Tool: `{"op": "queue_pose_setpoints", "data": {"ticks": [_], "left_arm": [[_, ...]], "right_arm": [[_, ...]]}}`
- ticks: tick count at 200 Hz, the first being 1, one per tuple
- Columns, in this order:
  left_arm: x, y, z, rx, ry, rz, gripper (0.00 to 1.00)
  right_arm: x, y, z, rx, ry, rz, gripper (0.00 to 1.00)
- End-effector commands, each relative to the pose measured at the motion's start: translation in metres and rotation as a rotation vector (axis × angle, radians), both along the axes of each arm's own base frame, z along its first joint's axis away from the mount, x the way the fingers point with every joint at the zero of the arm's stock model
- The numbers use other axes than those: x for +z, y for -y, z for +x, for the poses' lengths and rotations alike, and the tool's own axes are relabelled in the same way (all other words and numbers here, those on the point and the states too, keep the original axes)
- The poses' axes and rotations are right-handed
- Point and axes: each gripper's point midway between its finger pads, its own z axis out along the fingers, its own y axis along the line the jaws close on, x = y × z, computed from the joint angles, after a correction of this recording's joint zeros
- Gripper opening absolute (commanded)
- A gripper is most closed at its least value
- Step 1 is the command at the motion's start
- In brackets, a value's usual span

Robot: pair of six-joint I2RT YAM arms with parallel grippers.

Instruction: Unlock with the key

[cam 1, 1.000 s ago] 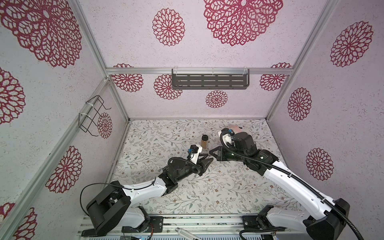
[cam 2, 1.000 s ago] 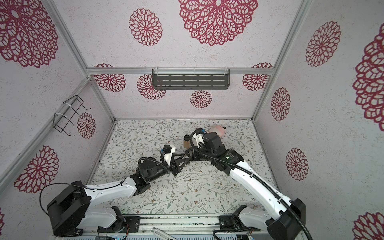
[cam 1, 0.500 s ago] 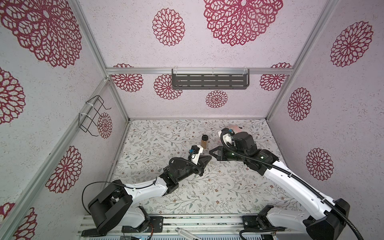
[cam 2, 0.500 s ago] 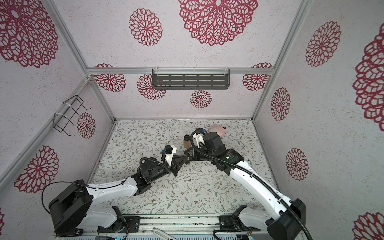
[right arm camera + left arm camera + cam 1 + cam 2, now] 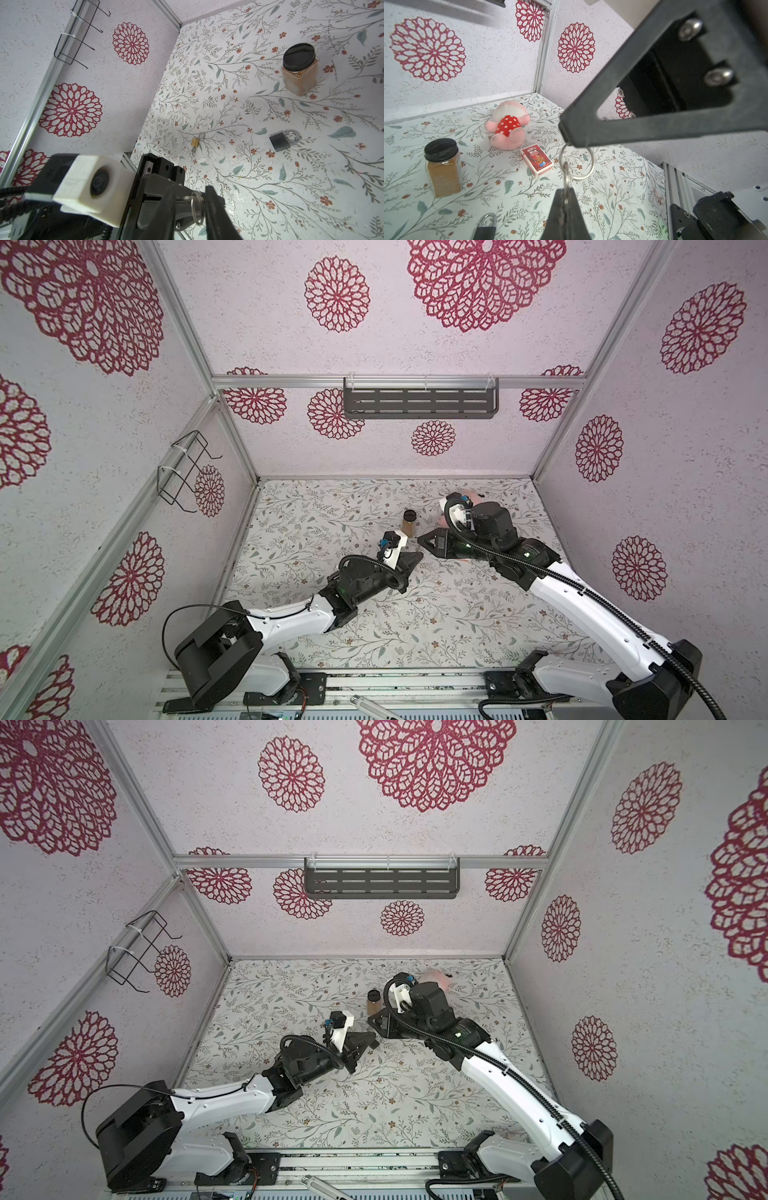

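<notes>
My two grippers meet tip to tip above the mat, in both top views: the left gripper (image 5: 419, 558) (image 5: 373, 1038) and the right gripper (image 5: 420, 540) (image 5: 370, 1020). In the left wrist view the left gripper (image 5: 564, 190) is shut on a thin metal key (image 5: 566, 178). Its ring (image 5: 577, 162) hangs at the right gripper's tip (image 5: 565, 133). In the right wrist view the right gripper (image 5: 190, 189) has its jaws apart, with the ring (image 5: 196, 207) in the gap. A black padlock (image 5: 280, 141) (image 5: 485, 228) and a small brass padlock (image 5: 195, 142) lie on the mat.
A spice jar (image 5: 409, 522) (image 5: 443, 168) stands just behind the grippers. A pink plush toy (image 5: 508, 126) and a red card box (image 5: 536, 160) lie to the right of it. A wire rack (image 5: 187, 472) hangs on the left wall and a grey shelf (image 5: 419, 402) on the back wall.
My left gripper has gone from open to shut on the key. The right gripper's jaws, shut before, have come apart round the ring. Both arms have barely shifted.
</notes>
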Motion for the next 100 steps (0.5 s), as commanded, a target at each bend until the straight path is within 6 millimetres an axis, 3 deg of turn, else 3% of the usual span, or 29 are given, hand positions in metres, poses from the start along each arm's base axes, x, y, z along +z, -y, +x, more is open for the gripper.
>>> {"op": "queue_pose_setpoints", "data": {"ticks": [1,60,100], "left_arm": [[0.019,-0.004,0.001,-0.025,-0.019,-0.047,0.0],[0.024,-0.013,-0.007,-0.202,-0.183,-0.056,0.0],[0.031,-0.02,-0.006,-0.264,-0.209,-0.029,0.0]], "right_arm": [[0.02,0.009,-0.002,-0.013,0.047,0.042,0.34],[0.038,0.019,-0.002,0.043,0.111,0.169,0.51],[0.05,0.015,-0.009,0.145,0.222,0.29,0.61]]}}
